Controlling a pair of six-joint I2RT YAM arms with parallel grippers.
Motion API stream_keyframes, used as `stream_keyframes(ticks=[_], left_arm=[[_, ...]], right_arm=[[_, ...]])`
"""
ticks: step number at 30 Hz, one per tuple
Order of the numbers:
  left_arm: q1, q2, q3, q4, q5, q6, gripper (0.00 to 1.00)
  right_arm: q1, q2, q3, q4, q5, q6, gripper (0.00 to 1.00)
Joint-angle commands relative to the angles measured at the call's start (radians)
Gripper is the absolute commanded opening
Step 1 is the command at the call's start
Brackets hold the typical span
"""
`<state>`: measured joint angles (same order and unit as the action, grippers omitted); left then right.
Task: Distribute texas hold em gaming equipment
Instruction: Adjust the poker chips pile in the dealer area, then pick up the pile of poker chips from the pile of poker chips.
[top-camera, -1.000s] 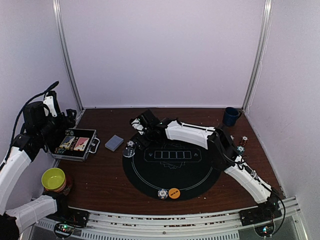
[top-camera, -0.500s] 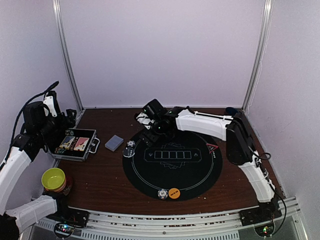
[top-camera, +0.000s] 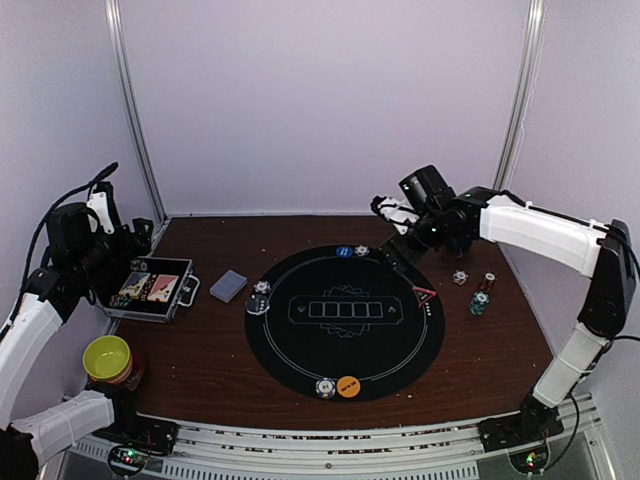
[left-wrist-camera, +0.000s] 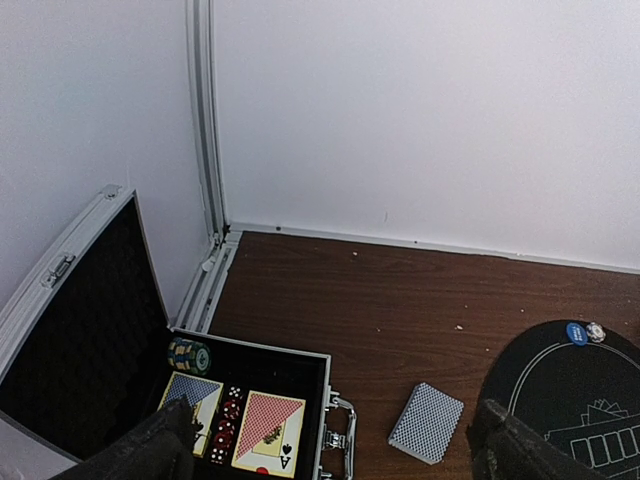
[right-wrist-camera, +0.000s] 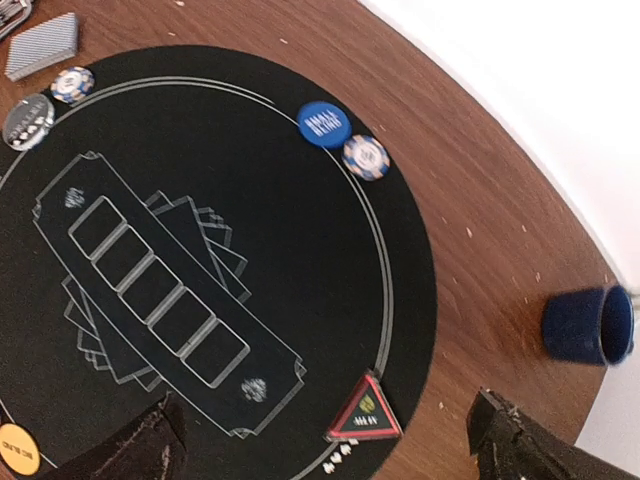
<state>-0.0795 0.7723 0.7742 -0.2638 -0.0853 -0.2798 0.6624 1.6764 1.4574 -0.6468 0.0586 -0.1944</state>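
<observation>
While buttons and chips already sit round the mat (top-camera: 345, 350), distribution looks about half done. Far edge: blue button (top-camera: 343, 252) with a striped chip (top-camera: 361, 250) just beside it. Left edge: second chip (top-camera: 262, 288) next to a dark disc (top-camera: 257, 305). Near edge: orange button (top-camera: 348, 385) just beside a third chip (top-camera: 325, 388). Right edge: red triangle marker (top-camera: 424, 294). A few loose chips (top-camera: 479, 302) lie on the bare table (top-camera: 220, 350) right of the mat, at no seat. Left to do, by my reading: the deck of cards (top-camera: 228, 286) lies face down and squared on the table between the mat and the open case (left-wrist-camera: 250, 345). No cards are dealt, and the five card outlines on the mat are bare. The case holds more chips, dice and what look like two card packs. Right tool (top-camera: 392, 228): jaws spread wide, nothing between them, raised over the table beyond the mat's far right rim, touching nothing. Left tool (left-wrist-camera: 335, 450): jaws likewise wide, empty, hanging above the case.
</observation>
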Motion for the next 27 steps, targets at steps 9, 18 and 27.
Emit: stream_keyframes(ticks=[9,18,27], left_arm=[[0.009,0.009,0.007,0.026,0.012,-0.003,0.98],[0.008,-0.009,0.007,0.026,0.002,0.002,0.98],[0.009,-0.004,0.008,0.026,0.014,0.002,0.98]], right_arm=[[-0.217,-0.28,-0.363,0.127,-0.055,0.033,1.0],[-0.245,-0.225,-0.391,0.176,-0.002,0.054,1.0],[-0.362,-0.221,-0.388,0.161,-0.018,0.054,1.0]])
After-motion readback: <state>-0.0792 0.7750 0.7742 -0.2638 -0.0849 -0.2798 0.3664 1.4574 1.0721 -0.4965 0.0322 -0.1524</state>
